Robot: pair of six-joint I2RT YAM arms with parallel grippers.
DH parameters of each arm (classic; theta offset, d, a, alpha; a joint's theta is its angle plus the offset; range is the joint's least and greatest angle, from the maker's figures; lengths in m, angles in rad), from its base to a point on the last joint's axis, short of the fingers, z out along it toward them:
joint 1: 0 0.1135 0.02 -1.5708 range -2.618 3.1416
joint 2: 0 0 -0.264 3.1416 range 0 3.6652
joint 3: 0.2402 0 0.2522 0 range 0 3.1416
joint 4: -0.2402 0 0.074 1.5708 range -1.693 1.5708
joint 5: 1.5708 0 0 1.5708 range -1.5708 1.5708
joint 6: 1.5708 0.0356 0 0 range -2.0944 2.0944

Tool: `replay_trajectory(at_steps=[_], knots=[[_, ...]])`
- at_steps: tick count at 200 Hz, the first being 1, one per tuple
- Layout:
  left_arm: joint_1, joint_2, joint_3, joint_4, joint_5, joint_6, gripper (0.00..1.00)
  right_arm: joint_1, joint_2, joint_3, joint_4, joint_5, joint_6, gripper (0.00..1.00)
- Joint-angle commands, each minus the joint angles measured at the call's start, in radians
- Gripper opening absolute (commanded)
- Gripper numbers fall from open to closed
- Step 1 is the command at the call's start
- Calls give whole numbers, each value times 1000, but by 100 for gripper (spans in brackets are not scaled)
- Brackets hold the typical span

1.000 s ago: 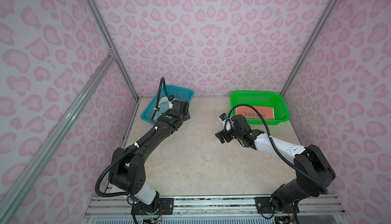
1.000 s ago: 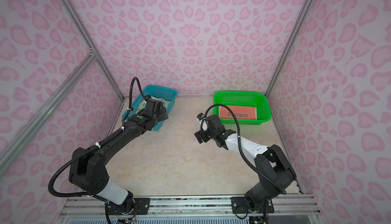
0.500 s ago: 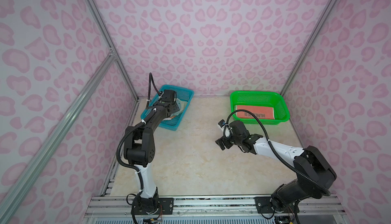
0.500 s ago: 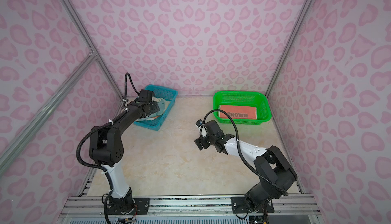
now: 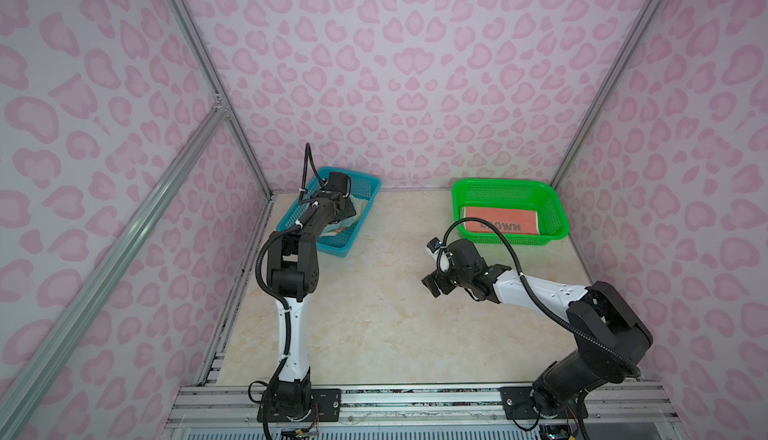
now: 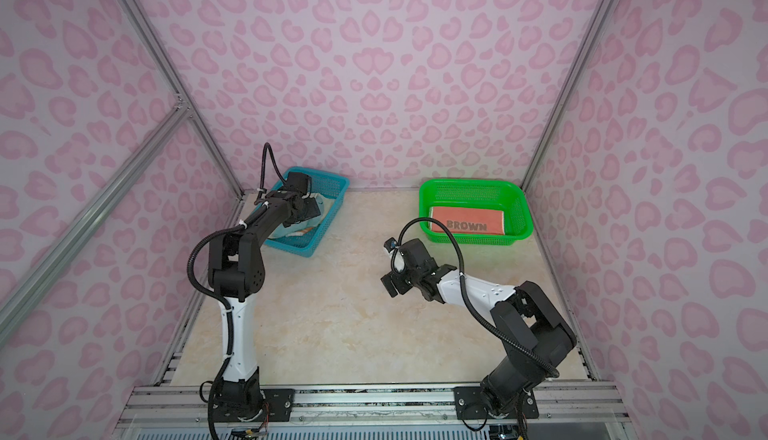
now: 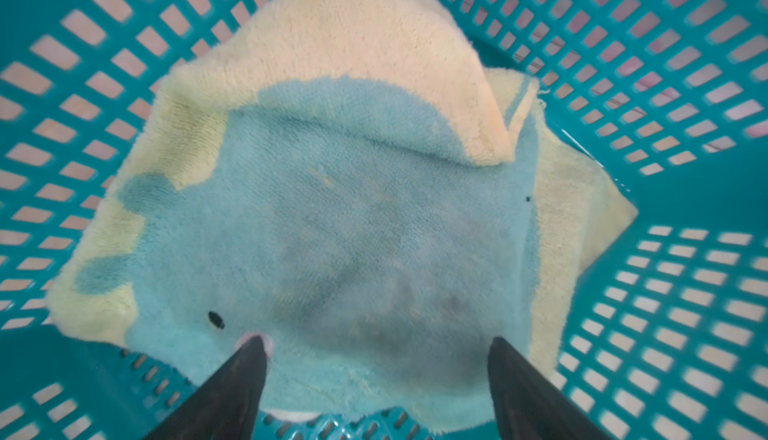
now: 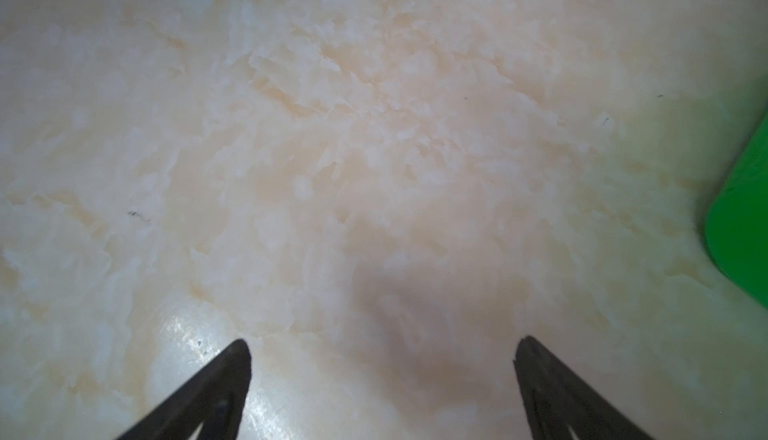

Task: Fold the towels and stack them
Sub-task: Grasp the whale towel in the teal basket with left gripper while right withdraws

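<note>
Two grippers gaped, empty: left gripper (image 7: 374,344) over fuzzy rumpled whale towel (image 7: 332,209) in teal mesh basket (image 7: 665,85), ten o'clock; right gripper (image 8: 384,344) over glossy marble tabletop (image 8: 374,126). Folded coral BROWN towel (image 5: 511,213) lay in green basket (image 5: 505,182), two o'clock.

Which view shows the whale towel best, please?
The left wrist view: the whale towel fills the frame, rumpled in the blue basket, eye visible. In both top views the left arm hides most of it; the right wrist view misses it.
</note>
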Motion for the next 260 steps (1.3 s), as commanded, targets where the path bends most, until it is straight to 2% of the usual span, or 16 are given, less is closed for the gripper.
replay_trajectory(at_steps=[1,23,52,55,76,133,217,260], knots=[[3,60,74,-91,-26,14,79,2,20,11,-1,-2,12,99],[3,85,103,-94,-22,20,65,2,37,22,-3,-7,14,99],[1,90,109,-87,-21,24,37,2,55,35,-4,-12,17,99],[2,90,109,-87,-21,24,30,2,55,36,-3,-13,17,99],[4,79,111,-88,-19,23,3,3,61,37,1,-14,18,99],[3,-26,80,-59,-13,40,2,2,58,36,10,-13,17,99],[2,-282,-84,67,25,63,2,2,53,26,34,-16,14,99],[2,-332,-127,83,36,65,2,2,52,21,39,-21,14,99]])
